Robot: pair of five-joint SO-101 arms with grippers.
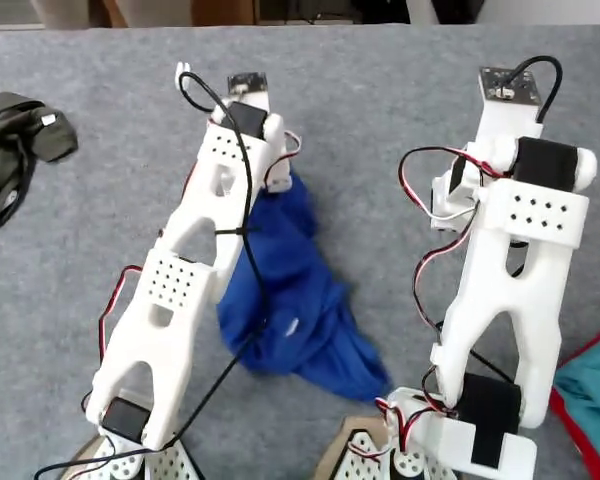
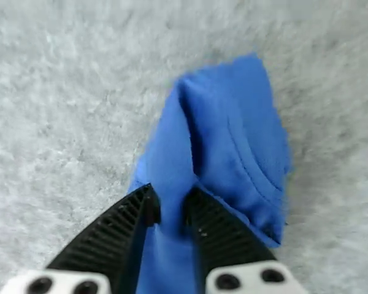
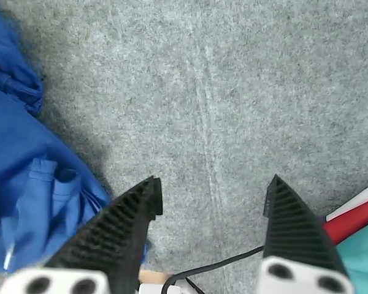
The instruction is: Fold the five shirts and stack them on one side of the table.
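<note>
Fabric of the blue shirt (image 2: 233, 135) sits clamped in the left pincer (image 2: 170, 202); the right pincer (image 3: 214, 187) gapes apart beside it.

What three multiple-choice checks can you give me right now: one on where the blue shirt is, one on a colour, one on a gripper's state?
1. Where does the blue shirt lie?
A. On the table between the two arms
B. Folded on top of a stack
C. Hanging off the table's edge

2. What colour is the crumpled garment out beyond the left arm?
A. Red
B. White
C. Dark olive green

3. How is the right gripper?
A. Shut on the blue shirt
B. Open over bare table
C. Shut on nothing

Answers:
1. A: the high view shows it bunched on the grey surface between the arms.
2. C: it shows dark olive in the high view.
3. B: in its own wrist view its fingers stand wide apart above grey table.
</note>
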